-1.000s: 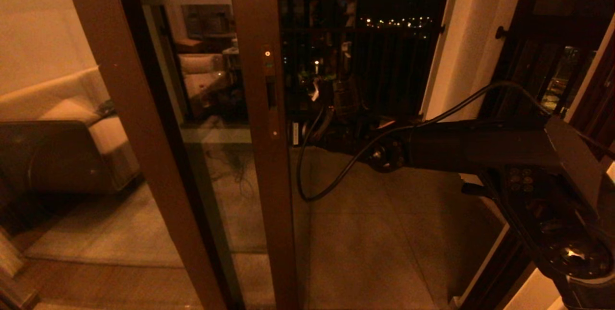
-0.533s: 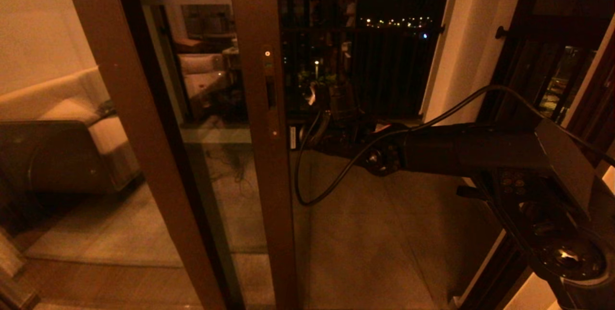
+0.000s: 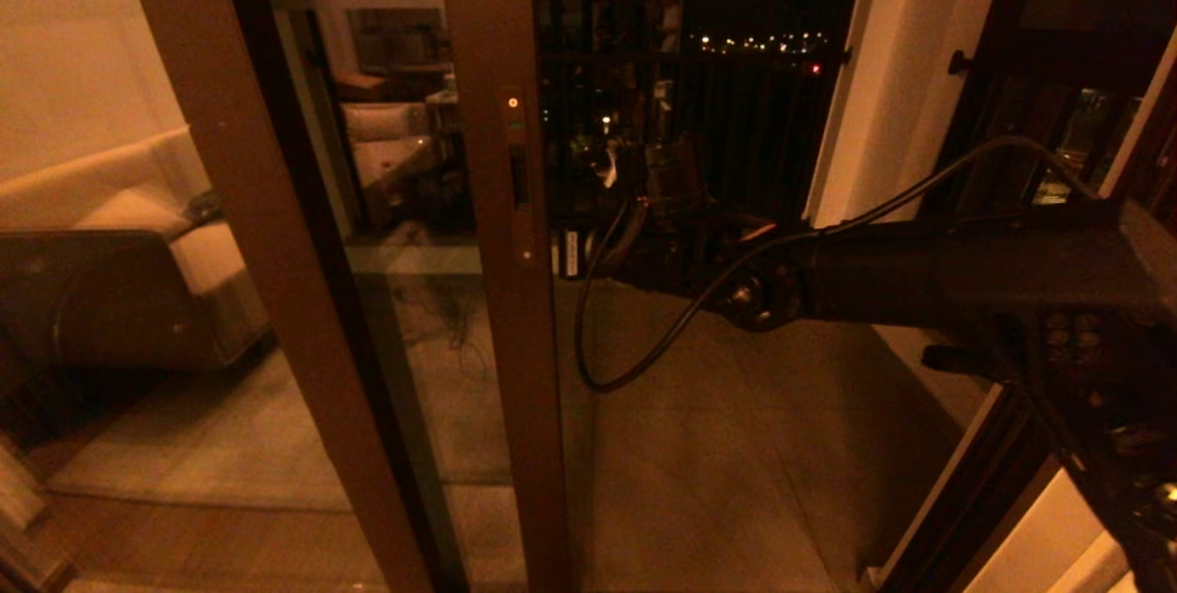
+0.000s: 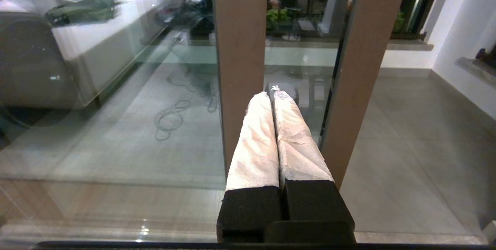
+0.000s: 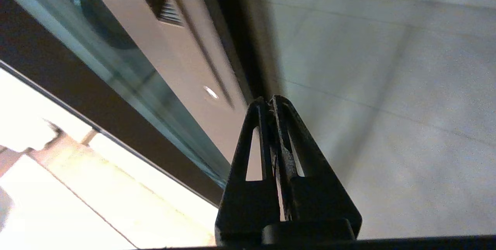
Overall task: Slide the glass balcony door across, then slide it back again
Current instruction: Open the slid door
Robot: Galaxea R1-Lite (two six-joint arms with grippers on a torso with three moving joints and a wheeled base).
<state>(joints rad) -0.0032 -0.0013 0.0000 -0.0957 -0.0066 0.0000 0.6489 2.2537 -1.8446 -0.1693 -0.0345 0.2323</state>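
Observation:
The glass balcony door (image 3: 418,207) stands slid toward my left, its brown stile (image 3: 497,317) carrying the narrow handle slot (image 3: 519,177) with small screws. My right arm reaches across from the right. My right gripper (image 3: 572,255) is shut and empty, its tips beside the stile's open edge, just below the slot. In the right wrist view the right gripper (image 5: 269,100) points along that stile (image 5: 170,68), past a screw (image 5: 211,92). My left gripper (image 4: 273,95), wrapped in white tape, is shut, low before the door's stile (image 4: 364,68); the head view does not show it.
A second brown-framed pane (image 3: 239,234) stands nearer on the left, with a sofa (image 3: 138,244) behind the glass. To the right of the stile lies the tiled balcony floor (image 3: 736,464), a dark railing (image 3: 745,115) and a white wall (image 3: 901,78). A cable (image 3: 634,363) loops under my right arm.
My right arm has shifted a little to the right and its near end has risen in the head view. The gripper stays by the stile's edge. The door has not visibly moved.

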